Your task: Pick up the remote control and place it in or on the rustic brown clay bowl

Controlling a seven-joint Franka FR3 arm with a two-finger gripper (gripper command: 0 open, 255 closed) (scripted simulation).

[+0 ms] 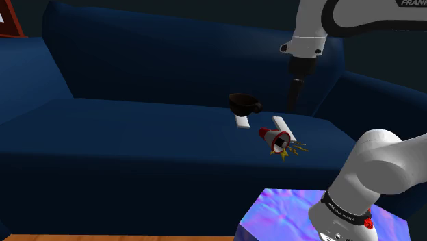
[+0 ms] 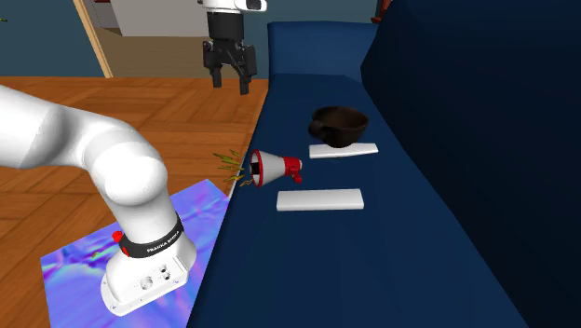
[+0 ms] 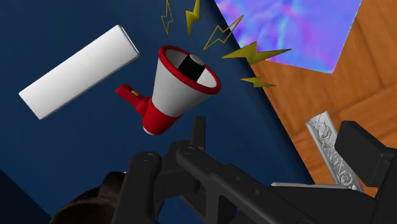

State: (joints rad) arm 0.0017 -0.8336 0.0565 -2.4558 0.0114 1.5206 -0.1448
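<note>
The gripper [image 2: 232,84] hung above the blue sofa [image 2: 372,261], fingers apart and empty, apart from the dark bowl [image 2: 339,126].

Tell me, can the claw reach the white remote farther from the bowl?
Probably yes: the claw hangs open overhead, that remote lies flat and uncovered, and the megaphone beside it sits apart.

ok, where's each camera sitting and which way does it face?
Shoulder view: beside the stand, looking across the blue sofa; arm and gripper show.
Second exterior view: near the arm's base, looking along the sofa seat; base links and open gripper show.
Wrist view: on the hand, looking down at the megaphone; black gripper shows.
Shared: the megaphone in all three.
</note>
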